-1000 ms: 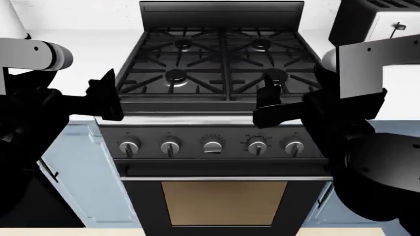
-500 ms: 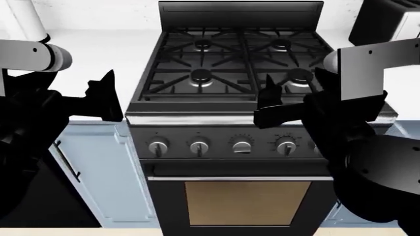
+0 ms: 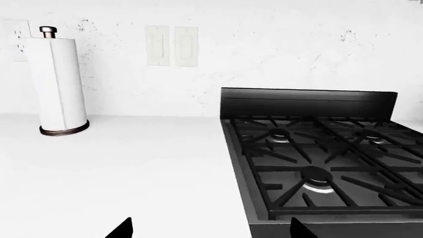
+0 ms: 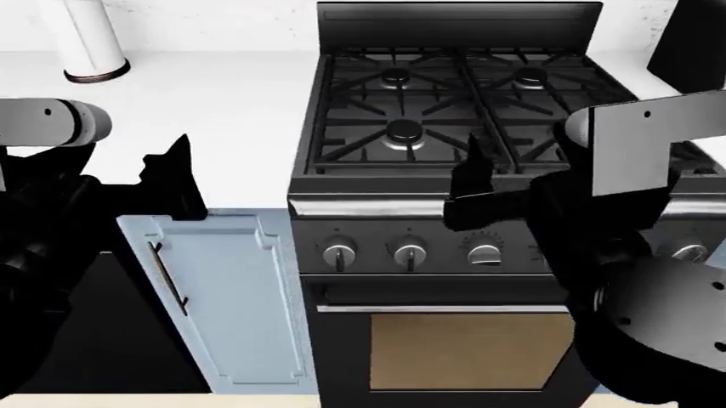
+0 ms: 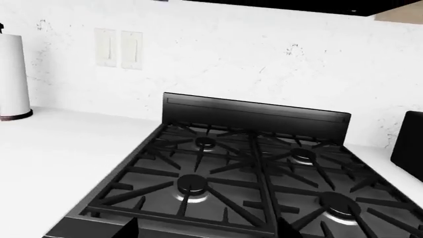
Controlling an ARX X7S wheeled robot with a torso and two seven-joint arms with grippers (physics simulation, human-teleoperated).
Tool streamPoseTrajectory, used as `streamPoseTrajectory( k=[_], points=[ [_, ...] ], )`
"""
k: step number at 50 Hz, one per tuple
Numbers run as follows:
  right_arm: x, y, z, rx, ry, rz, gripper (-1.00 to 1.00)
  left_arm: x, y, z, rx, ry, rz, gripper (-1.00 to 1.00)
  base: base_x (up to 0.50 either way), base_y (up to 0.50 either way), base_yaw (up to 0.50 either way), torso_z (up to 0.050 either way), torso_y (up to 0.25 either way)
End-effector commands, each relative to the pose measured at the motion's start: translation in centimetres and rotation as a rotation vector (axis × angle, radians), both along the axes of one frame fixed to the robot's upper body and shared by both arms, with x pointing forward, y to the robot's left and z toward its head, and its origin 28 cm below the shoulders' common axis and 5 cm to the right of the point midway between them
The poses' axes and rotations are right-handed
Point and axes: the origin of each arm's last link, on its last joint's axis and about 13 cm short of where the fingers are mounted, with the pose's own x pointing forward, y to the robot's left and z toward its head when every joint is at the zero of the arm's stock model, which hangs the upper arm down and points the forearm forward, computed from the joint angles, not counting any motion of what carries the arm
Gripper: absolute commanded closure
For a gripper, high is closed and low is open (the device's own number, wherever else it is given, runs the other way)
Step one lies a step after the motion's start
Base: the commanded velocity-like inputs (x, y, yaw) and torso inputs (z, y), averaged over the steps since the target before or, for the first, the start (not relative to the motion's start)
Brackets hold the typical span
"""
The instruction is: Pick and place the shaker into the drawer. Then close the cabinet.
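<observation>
Neither the shaker nor the drawer shows in any view, so the task looks unstarted. Both end effectors, left (image 4: 170, 174) and right (image 4: 471, 183), hang empty with fingers spread, the right before the stove (image 4: 454, 110), the left before the worktop to its left. A paper-towel roll (image 4: 91, 38) stands far left on the worktop (image 4: 204, 93).

- No words, brands or numbers can be read in any view.
- The stove (image 4: 454, 127) has knobs (image 4: 409, 253) on its front with tiny marks around them, too small to read.
- The wall plates (image 3: 172, 45) on the far wall are blank.
- The paper towel roll (image 3: 58, 84) at the far left has no label.
</observation>
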Motion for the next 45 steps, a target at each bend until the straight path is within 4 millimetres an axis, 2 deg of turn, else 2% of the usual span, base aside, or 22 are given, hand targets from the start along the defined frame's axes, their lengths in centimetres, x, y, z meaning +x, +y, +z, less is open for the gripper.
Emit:
streamPoseTrajectory(
  k=[1, 12, 17, 25, 45],
  points=[
    [-0.6, -0.4, -1.7, 0.016, -0.023, -0.032, -1.0, -0.2, 0.2, -1.7, -0.03, -0.015, 0.031, -1.0, 0.0, 0.27, 0.0, 0.0, 0.0],
    [-2.0, -0.7, -4.5, -0.016, -0.048, -0.066, -1.0, -1.5, 0.8, -3.6, -0.053, -0.065, 0.13, -1.0, 0.0, 0.26, 0.0, 0.0, 0.0],
    [-2.8, -0.7, -5.2, 0.004, -0.067, -0.071, -1.0, -2.2, 0.9, -4.8, -0.059, -0.06, 0.149, -1.0, 0.0, 0.24, 0.0, 0.0, 0.0],
    [-2.9, -1.0, -7.1, 0.012, -0.064, -0.074, -1.0, -2.3, 1.1, -6.8, -0.088, -0.033, 0.172, -1.0, 0.0, 0.22, 0.0, 0.0, 0.0],
    [-2.9, -1.4, -9.5, 0.027, -0.039, -0.116, -1.0, -2.5, 1.3, -9.2, -0.111, -0.005, 0.208, -1.0, 0.0, 0.16, 0.0, 0.0, 0.0]
  ],
)
